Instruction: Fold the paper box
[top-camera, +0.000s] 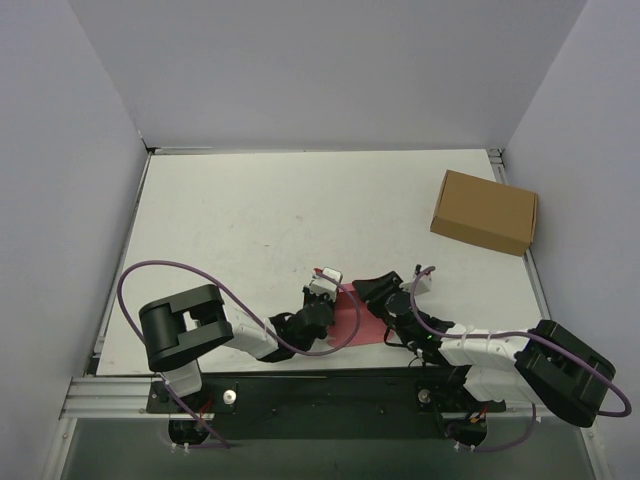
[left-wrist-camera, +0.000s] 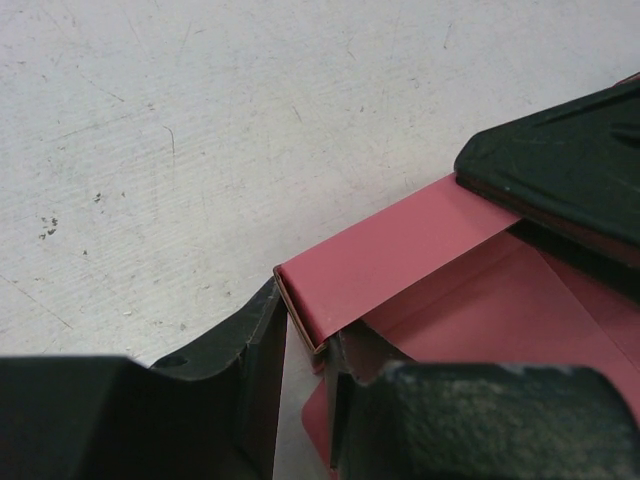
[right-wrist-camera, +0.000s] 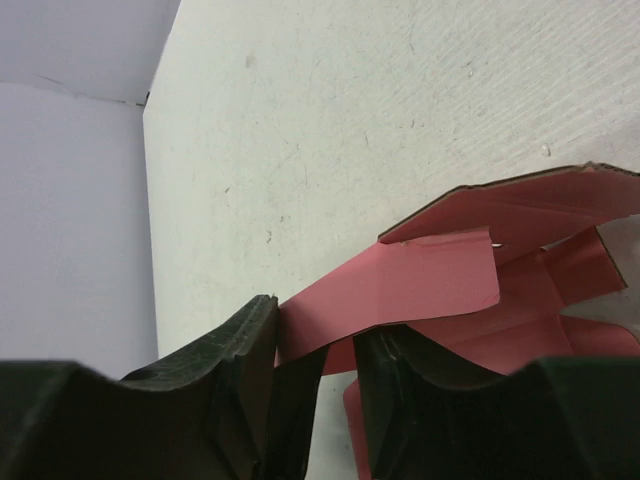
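A: How does the paper box (top-camera: 348, 312) look?
B: Pink-red card, partly folded, flaps raised, at the bench's (top-camera: 250, 220) near edge.
A: Grippers?
B: Left gripper (left-wrist-camera: 305, 345) pinches a folded flap; right gripper (right-wrist-camera: 315, 345) straddles another, jaws part open. Long axis hidden. Brown cardboard box (top-camera: 485, 211) well apart, far right.

Both arms lie low, reaching forward and inward from their bases, and meet at the paper box (top-camera: 347, 318). The left arm (top-camera: 250, 340) runs in from the box's left, its wrist turned toward the box's left edge. The left gripper (left-wrist-camera: 305, 330) is narrowly parted, its fingers clamped on the end of a folded-up wall of the box. The right arm (top-camera: 480, 350) stretches in from the box's right. The right gripper (right-wrist-camera: 315, 330) straddles a raised flap on that side, jaws about half apart; whether they press the flap cannot be told.
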